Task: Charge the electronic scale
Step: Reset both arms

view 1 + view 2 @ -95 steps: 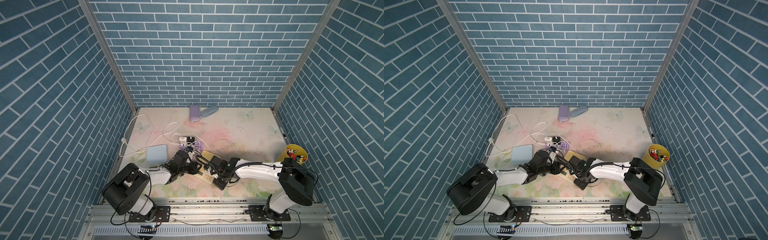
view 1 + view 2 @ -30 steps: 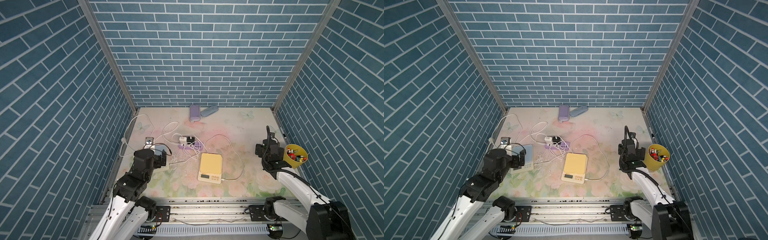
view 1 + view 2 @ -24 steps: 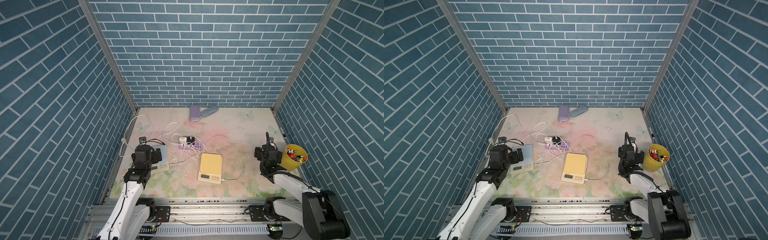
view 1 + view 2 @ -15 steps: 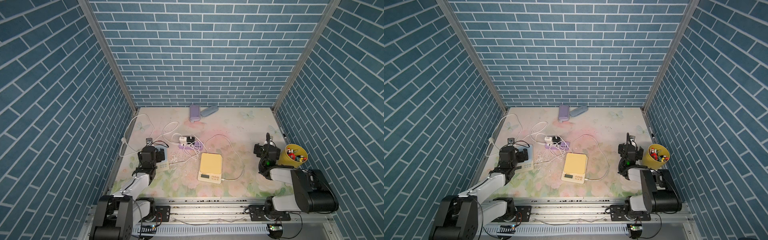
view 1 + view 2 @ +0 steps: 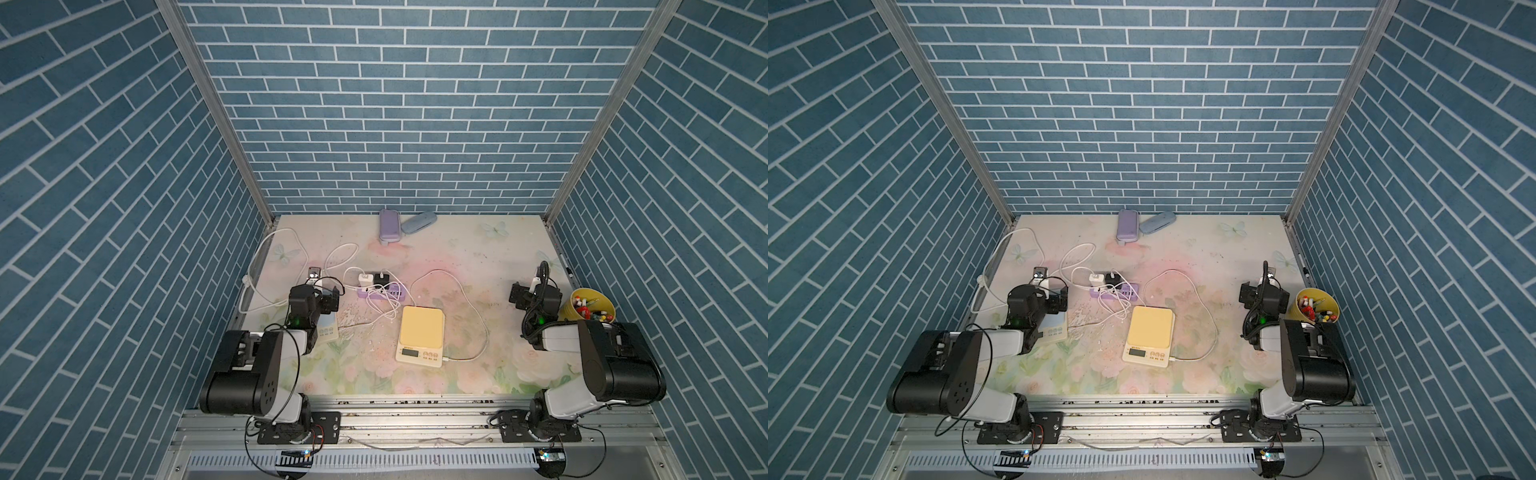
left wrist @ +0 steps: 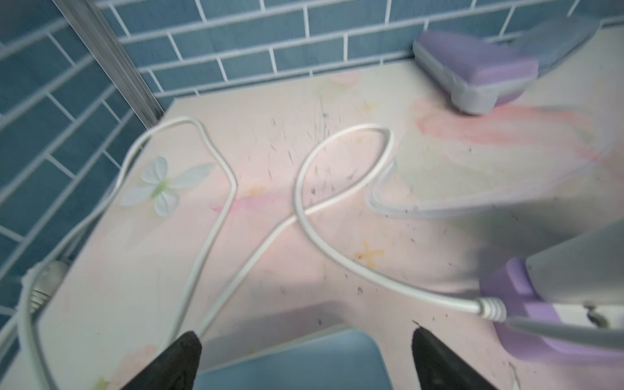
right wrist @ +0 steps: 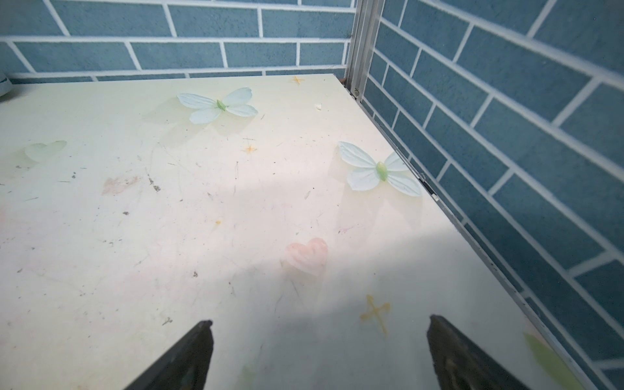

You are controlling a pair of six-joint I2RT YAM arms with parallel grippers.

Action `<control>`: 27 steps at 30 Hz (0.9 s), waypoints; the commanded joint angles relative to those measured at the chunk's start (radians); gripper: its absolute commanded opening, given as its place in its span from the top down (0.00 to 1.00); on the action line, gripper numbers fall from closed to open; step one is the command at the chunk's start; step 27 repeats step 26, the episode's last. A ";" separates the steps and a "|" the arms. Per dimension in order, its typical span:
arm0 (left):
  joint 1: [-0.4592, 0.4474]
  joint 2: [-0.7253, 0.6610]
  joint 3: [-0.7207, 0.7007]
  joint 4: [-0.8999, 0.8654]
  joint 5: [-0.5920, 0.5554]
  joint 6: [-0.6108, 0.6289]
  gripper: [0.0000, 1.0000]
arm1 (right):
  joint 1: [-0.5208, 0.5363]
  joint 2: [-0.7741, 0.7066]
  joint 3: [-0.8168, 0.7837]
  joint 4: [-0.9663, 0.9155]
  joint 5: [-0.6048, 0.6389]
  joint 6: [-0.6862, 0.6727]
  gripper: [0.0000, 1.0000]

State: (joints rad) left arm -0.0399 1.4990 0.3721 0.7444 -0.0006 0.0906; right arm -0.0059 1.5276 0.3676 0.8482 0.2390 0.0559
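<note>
Left pincer (image 6: 304, 337), right pincer (image 7: 320, 324) gape empty; best park both gently, clear of the white cable (image 5: 486, 333) at the yellow scale (image 5: 422, 328) between them.

Both arms are reaching forward from their bases at the near edge of the tabletop (image 5: 478, 374). The left arm (image 5: 266, 357) is reaching along the left edge, and the left gripper (image 6: 304, 332) is pointing toward the far edge, its jaws standing wide apart and holding nothing. The right arm (image 5: 602, 353) is mirroring it by the right edge, and the right gripper (image 7: 319, 322) is likewise gaping empty just above the surface.
</note>
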 commanded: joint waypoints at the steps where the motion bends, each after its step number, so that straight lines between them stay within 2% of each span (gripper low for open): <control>1: 0.028 0.001 0.051 0.000 0.001 -0.021 0.00 | -0.003 0.005 0.016 0.015 -0.021 0.023 0.01; 27: 0.012 0.009 0.057 -0.002 -0.019 -0.011 0.01 | -0.002 0.000 0.016 0.011 -0.023 0.025 0.01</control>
